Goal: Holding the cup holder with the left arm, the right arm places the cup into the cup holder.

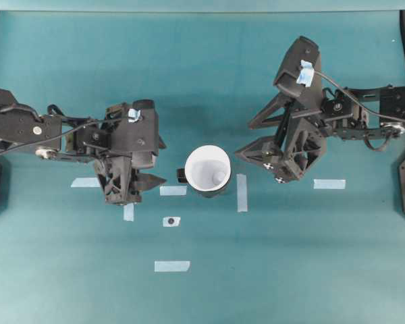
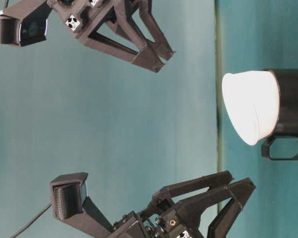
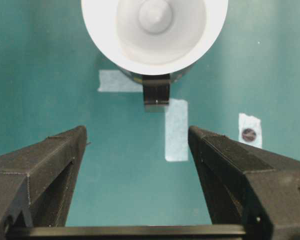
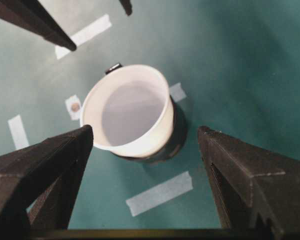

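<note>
Overhead view: the cup (image 1: 207, 169), plain white and conical, sits seated in the cup holder (image 1: 206, 191), a glossy black cylinder standing upright on the teal bench (image 1: 304, 263) near the centre of the scene. The cup's wide rim rises above the holder's wall, and the holder's small handle tab (image 1: 181, 176) projects toward 9 o'clock. The left arm (image 1: 67, 138) lies at 9 o'clock from the cup, its gripper (image 1: 143, 182) just beside the handle tab but apart from it; the jaws are spread wide and grip nothing. The right arm (image 1: 337, 111) lies at 3 o'clock, its gripper (image 1: 263, 160) near the cup and likewise apart from it, jaws spread and empty. Several pale blue tape strips (image 1: 241, 192) mark the bench around the holder, and a small white patch with a dark dot (image 1: 171, 221) lies at 7 o'clock from it. Table-level view (turned on its side): the cup (image 2: 251, 106) nests in the cup holder (image 2: 290, 104), with both grippers clear of it. Left wrist view: the cup (image 3: 155, 30) and handle tab (image 3: 156, 92) lie at 12 o'clock, beyond the spread fingers (image 3: 45, 165), with bare bench between. Right wrist view: the cup (image 4: 127, 110) stands in the cup holder (image 4: 176, 132) beyond the spread fingers (image 4: 240, 170), untouched.
</note>
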You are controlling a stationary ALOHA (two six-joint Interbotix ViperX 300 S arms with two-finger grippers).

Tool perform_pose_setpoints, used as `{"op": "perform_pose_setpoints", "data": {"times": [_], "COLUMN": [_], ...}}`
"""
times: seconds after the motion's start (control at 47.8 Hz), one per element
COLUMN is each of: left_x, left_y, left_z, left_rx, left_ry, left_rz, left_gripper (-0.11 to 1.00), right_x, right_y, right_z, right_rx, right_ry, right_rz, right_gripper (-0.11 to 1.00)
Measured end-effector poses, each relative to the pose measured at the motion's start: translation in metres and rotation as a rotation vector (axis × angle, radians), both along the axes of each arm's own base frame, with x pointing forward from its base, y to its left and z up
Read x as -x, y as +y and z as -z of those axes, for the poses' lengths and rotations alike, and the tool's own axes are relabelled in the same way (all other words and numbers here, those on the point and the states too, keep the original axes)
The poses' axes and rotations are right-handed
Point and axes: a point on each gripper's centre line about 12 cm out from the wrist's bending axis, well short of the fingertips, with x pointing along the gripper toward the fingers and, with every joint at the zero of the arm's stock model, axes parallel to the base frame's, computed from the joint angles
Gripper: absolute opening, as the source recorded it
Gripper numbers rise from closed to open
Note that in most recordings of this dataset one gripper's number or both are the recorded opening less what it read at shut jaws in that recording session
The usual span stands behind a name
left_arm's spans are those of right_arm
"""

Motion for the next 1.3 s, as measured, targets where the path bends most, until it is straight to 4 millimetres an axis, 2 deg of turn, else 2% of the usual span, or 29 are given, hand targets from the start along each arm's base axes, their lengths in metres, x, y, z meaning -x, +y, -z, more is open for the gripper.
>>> {"op": "perform_pose_setpoints", "data": {"times": [1.296], "left_x": [-0.0004], "left_y": [-0.0032], "left_z": [0.0016], "left_rx": [0.0], "left_ry": [0.005], "left_rz": [0.009], "left_gripper": [0.85], "right_x": [0.0015], "right_y": [0.0048], "right_z": [0.0028], "right_rx": [-0.001], "right_ry": [0.008], "right_rz": [-0.014], "right_gripper": [0.9]}}
